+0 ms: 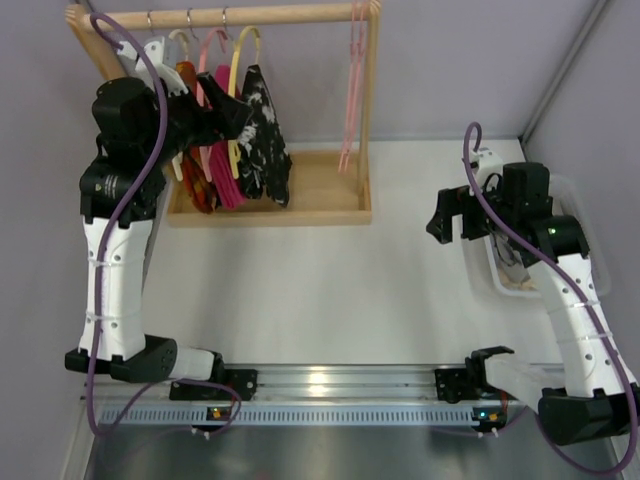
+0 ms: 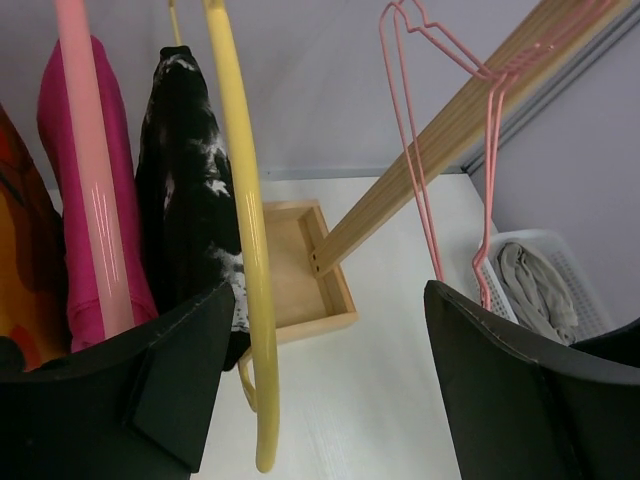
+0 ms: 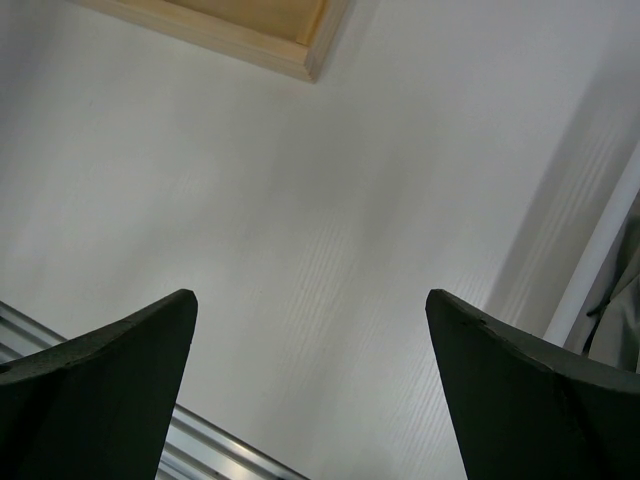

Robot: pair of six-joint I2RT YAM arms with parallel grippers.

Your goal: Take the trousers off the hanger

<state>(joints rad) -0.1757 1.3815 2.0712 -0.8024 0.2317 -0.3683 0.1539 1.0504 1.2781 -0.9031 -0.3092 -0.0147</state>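
The trousers (image 1: 264,135), black with white splotches, hang on the yellow hanger (image 1: 241,60) on the wooden rack. In the left wrist view the trousers (image 2: 190,200) hang just behind the hanger's yellow bar (image 2: 245,260). My left gripper (image 1: 238,118) is up at the rack and open. The yellow bar runs down between its jaws, close to the left finger (image 2: 170,380), and nothing is gripped (image 2: 330,290). My right gripper (image 1: 447,222) is open and empty above the bare table at the right (image 3: 310,295).
A magenta garment (image 2: 70,150) on a pink hanger (image 2: 95,170) and an orange garment (image 2: 15,250) hang left of the trousers. Pink wire hangers (image 2: 430,150) hang at the rack's right end. The rack's wooden tray base (image 1: 320,190) lies below. A white basket (image 2: 545,280) with grey cloth stands at the right.
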